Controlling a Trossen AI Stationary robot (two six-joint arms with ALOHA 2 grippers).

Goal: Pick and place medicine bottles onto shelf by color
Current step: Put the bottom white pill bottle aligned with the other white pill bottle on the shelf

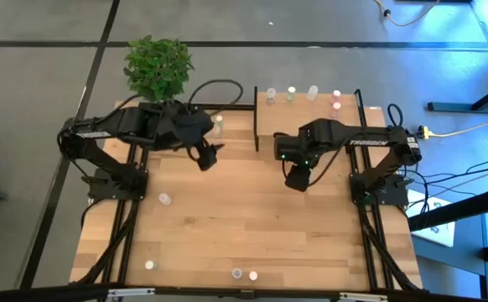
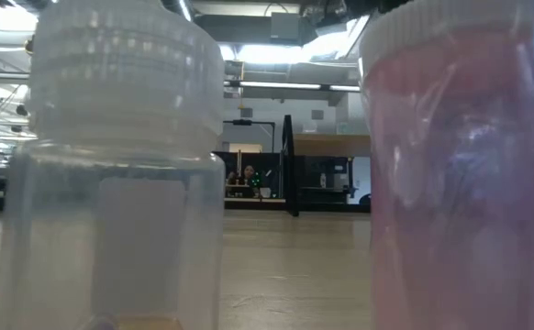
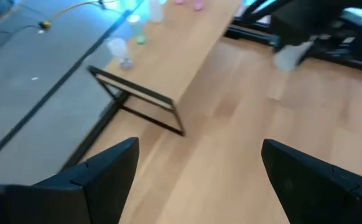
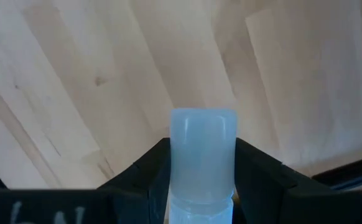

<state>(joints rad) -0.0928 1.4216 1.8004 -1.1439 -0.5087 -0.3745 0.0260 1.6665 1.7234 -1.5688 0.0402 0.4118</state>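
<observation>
The right gripper [image 4: 203, 180] is squeezing 1 small bottle [image 4: 203, 155] with a bluish cap. In the right wrist view the 2 dark fingers press on both sides of it, and its base sticks out past the fingertips. The bottle's long way runs the same way the fingers point.

From above, the right gripper [image 1: 298, 178] hangs over the table [image 1: 252, 226], just off the near edge of the shelf [image 1: 311, 117]. The shelf lies toward 12 o'clock from it. 4 bottles already stand in a row along the shelf's far edge, the pale green-capped one [image 1: 291, 93] among them. So I think the next move is up and forward toward 12 o'clock, then setting the bottle down upright by a matching cap.

The left gripper [image 1: 207, 156] is moving with its fingers wide apart and nothing between them. It sits at about 9 o'clock from the right one, so the right arm is the nearer one to the shelf.

More bottles wait on the table, like the one [image 1: 165, 199] at 8 o'clock.
</observation>
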